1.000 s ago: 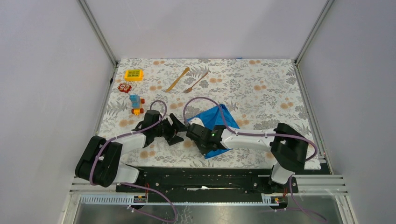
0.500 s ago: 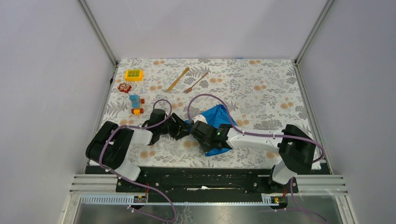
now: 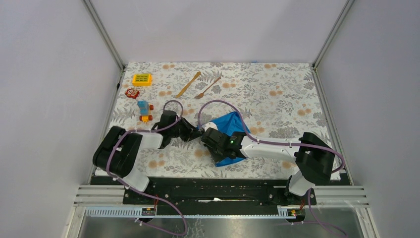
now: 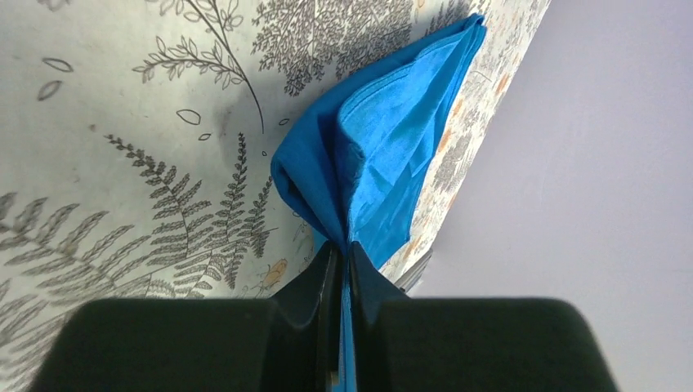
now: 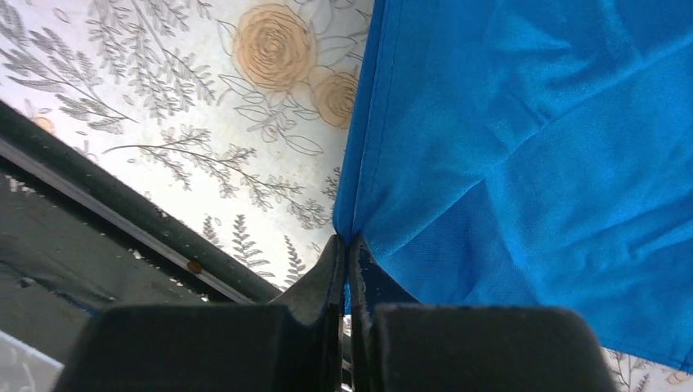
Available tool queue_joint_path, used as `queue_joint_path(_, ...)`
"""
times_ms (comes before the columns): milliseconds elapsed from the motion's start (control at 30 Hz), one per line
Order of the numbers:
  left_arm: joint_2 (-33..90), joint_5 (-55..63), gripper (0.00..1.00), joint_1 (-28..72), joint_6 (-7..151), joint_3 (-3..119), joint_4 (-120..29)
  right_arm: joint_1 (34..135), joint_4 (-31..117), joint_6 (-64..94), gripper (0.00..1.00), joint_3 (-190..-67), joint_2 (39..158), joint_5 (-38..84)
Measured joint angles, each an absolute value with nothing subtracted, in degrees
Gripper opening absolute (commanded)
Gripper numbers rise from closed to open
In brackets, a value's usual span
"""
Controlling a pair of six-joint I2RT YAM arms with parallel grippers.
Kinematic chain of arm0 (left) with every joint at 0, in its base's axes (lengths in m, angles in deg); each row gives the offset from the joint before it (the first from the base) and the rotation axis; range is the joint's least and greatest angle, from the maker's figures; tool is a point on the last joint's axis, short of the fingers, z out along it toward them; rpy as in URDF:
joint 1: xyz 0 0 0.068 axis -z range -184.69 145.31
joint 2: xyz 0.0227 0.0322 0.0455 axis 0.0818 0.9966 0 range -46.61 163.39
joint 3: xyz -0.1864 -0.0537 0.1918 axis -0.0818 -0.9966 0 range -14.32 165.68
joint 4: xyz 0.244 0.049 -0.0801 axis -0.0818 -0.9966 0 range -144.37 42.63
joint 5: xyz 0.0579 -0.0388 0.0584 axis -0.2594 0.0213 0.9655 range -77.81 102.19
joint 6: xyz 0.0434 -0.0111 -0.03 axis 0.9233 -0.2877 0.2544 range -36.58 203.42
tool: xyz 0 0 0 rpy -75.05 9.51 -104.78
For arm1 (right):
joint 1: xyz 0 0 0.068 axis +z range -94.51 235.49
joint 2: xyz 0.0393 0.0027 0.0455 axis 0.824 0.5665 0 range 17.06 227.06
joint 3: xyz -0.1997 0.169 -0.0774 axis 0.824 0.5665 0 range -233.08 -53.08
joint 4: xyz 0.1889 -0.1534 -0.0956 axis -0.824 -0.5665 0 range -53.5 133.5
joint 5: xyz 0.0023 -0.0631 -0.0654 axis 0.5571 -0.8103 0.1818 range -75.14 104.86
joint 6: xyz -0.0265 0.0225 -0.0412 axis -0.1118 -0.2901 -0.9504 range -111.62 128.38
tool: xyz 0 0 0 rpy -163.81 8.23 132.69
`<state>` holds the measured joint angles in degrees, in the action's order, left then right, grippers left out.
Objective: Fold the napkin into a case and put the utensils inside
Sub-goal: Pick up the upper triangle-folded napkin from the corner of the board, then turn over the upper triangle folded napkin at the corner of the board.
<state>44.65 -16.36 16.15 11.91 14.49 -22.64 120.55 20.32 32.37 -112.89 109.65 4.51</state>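
Observation:
The blue napkin (image 3: 232,123) lies crumpled at the table's near middle, partly under my right arm. My left gripper (image 3: 197,133) comes in from the left and is shut on a bunched edge of the napkin (image 4: 384,147), cloth pinched between its tips (image 4: 343,245). My right gripper (image 3: 208,134) sits right beside it, shut on another corner of the napkin (image 5: 531,147), its tips (image 5: 346,238) closed on the fold. The utensils lie apart at the far middle: a flat wooden stick (image 3: 188,84) and a wooden fork (image 3: 208,87). No case shape shows.
A yellow toy block (image 3: 141,79), a red toy (image 3: 131,92) and a blue-orange toy (image 3: 144,110) sit at the far left. The black rail (image 5: 98,204) of the table's near edge runs close behind the right gripper. Walls enclose three sides.
My left gripper has slid right up to the napkin and closed on its edge. The right gripper has kept its hold, shifting slightly.

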Motion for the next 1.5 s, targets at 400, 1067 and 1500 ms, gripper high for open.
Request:
queue_joint_path(400,15.28,-10.51,0.0,2.31,32.79,30.63,-66.53,119.83,38.85,36.69,0.0,-124.48,114.42,24.34)
queue_joint_path(1067,51.45,5.41,0.0,24.21,44.31,57.12,-82.16,103.28,99.2,70.66,0.0,-86.27,119.53,49.19)
queue_joint_path(1500,70.47,5.14,0.66,34.44,41.11,70.06,-74.35,94.14,106.94,72.06,0.33,-66.36,118.13,52.64)
